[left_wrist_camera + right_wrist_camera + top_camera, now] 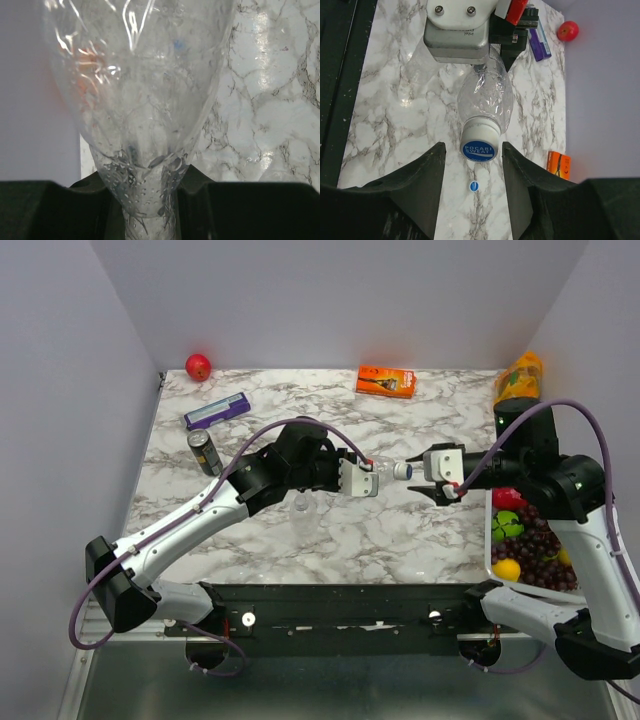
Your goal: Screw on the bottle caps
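Note:
My left gripper (366,479) is shut on a clear bottle (380,475) and holds it level above the table, neck toward the right. In the left wrist view the bottle (145,115) fills the frame between the jaws. A blue cap with a whitish side (479,149) sits on its neck. My right gripper (473,146) is open, one finger on each side of the cap, not touching it. It shows in the top view (432,476) just right of the cap (403,471). A loose blue cap (474,186) lies on the marble below. A second clear bottle (300,504) rests under the left arm.
A dark can (204,452), a purple box (217,411) and a red apple (198,366) are at the back left. An orange box (386,380) and an orange-yellow bag are at the back. A white tray (489,550) of fruit stands at the right.

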Controlling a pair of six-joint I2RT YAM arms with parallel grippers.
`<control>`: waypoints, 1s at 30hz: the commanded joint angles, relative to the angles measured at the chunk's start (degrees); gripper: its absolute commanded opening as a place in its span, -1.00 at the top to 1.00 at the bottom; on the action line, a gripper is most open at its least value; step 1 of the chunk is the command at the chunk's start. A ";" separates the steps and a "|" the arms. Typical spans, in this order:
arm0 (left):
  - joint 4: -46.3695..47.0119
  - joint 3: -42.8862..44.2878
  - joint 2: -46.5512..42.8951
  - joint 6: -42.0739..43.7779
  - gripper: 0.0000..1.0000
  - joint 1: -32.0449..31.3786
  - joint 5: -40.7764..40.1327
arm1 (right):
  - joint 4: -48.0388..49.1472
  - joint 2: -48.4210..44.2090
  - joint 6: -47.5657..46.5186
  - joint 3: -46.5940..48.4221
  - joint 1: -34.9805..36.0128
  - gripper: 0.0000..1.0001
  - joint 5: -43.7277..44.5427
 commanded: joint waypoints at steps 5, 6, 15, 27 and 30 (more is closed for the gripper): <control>0.82 1.85 0.08 -1.14 1.00 0.23 2.32 | 5.99 -0.53 3.57 -2.79 1.07 -0.11 2.43; 0.82 1.85 -0.01 -1.23 1.00 0.23 2.41 | 6.43 -0.53 3.66 -2.97 1.25 -0.09 2.69; 2.75 1.15 -0.27 -1.84 1.00 0.23 1.80 | 8.27 1.23 9.09 -2.44 1.86 0.43 3.92; 28.50 -4.04 -0.01 -22.14 1.00 -3.28 -24.48 | 16.19 10.37 65.96 -0.16 1.07 0.99 -3.71; 27.71 -4.21 0.34 -22.49 1.00 -3.37 -24.31 | 15.84 13.09 71.15 4.93 0.11 0.99 -5.30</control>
